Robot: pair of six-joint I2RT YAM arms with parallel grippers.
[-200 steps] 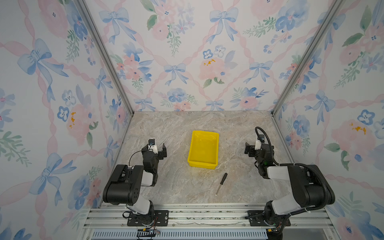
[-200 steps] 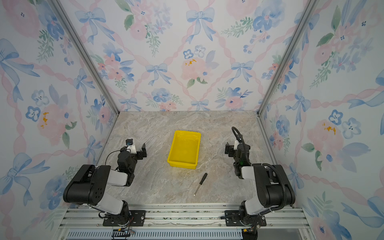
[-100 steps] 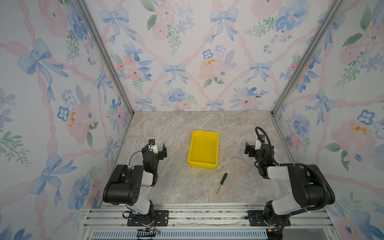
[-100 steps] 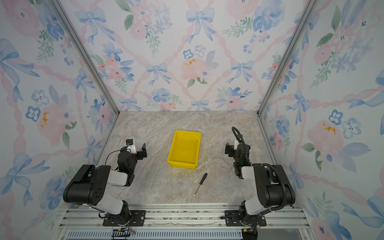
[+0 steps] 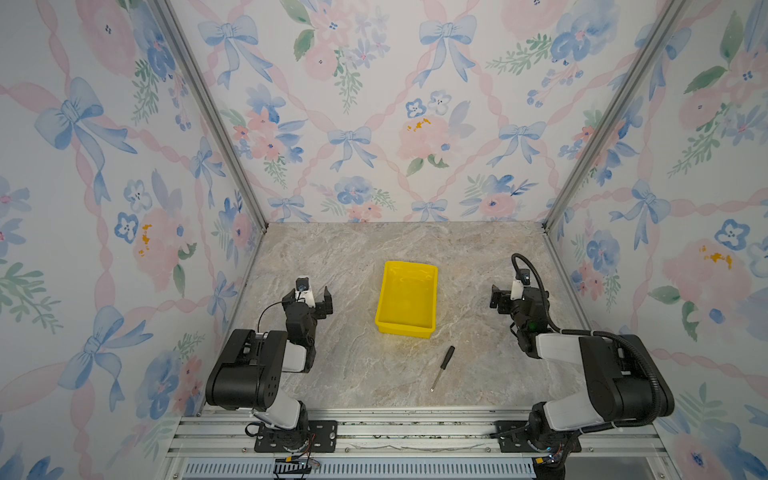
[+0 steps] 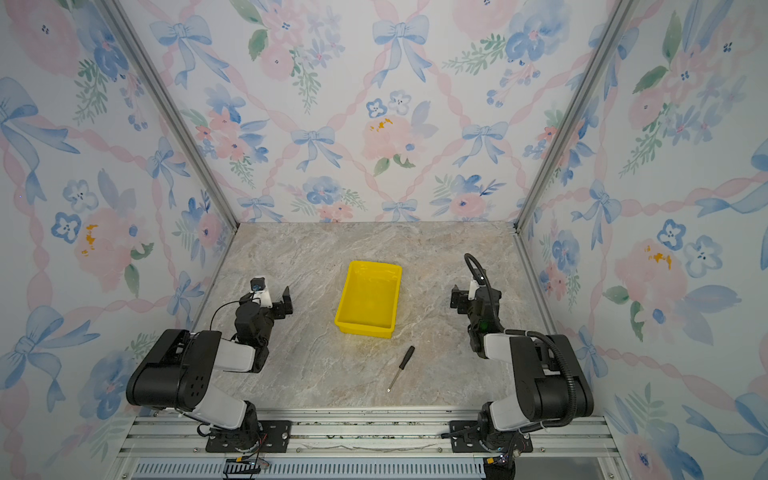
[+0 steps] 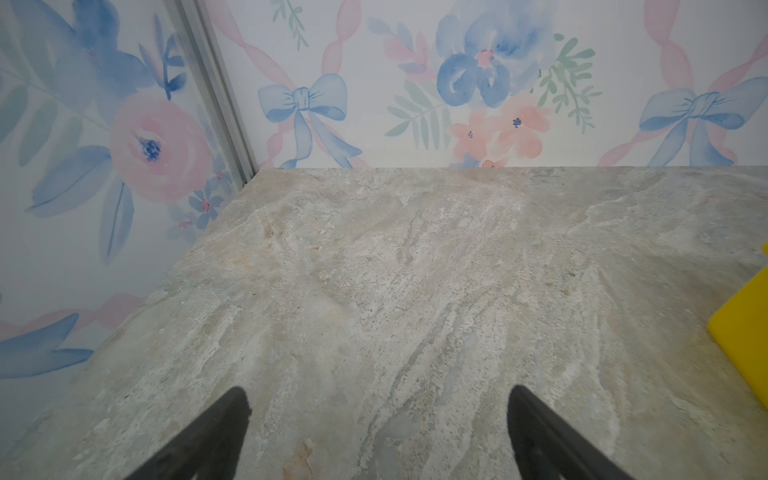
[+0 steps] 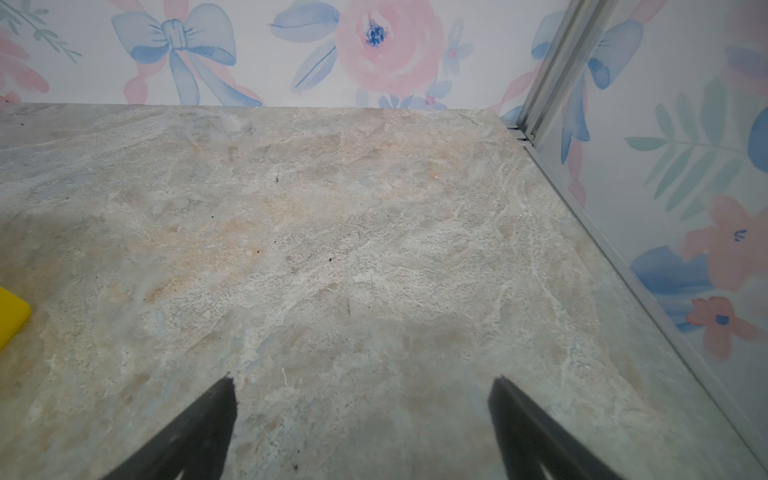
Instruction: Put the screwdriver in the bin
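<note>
The screwdriver (image 5: 443, 368) (image 6: 401, 368) lies flat on the marbled surface (image 5: 478, 257), close to the edge where the two arms are mounted and a little to the right of that edge's middle. Its black handle points toward the bin and its thin metal shaft slants toward the mounting edge. Nothing touches it.

The bin (image 5: 405, 330) (image 6: 365, 330) sits near the middle of the surface, long side running from the mounting edge toward the far edge. It is yellow and looks empty inside. The screwdriver lies outside it, near the right corner of the bin wall that faces the arms, with a strip of bare surface between them.

The left tool (image 7: 378, 395) hangs near the left edge of the surface, level with the bin and well apart from it. Its two dark fingers are spread wide with only bare surface between them, so it is released and carries nothing. A yellow corner of the bin (image 7: 744, 332) shows at the border of its wrist view.

The right tool (image 8: 362, 381) hangs near the right edge, about as far from the bin on that side. Its fingers are spread just as wide over bare surface, released as well. A sliver of the bin (image 8: 10, 316) shows in its wrist view too.

Walls papered with pink flowers and blue bows (image 5: 415, 124) close in three edges.
</note>
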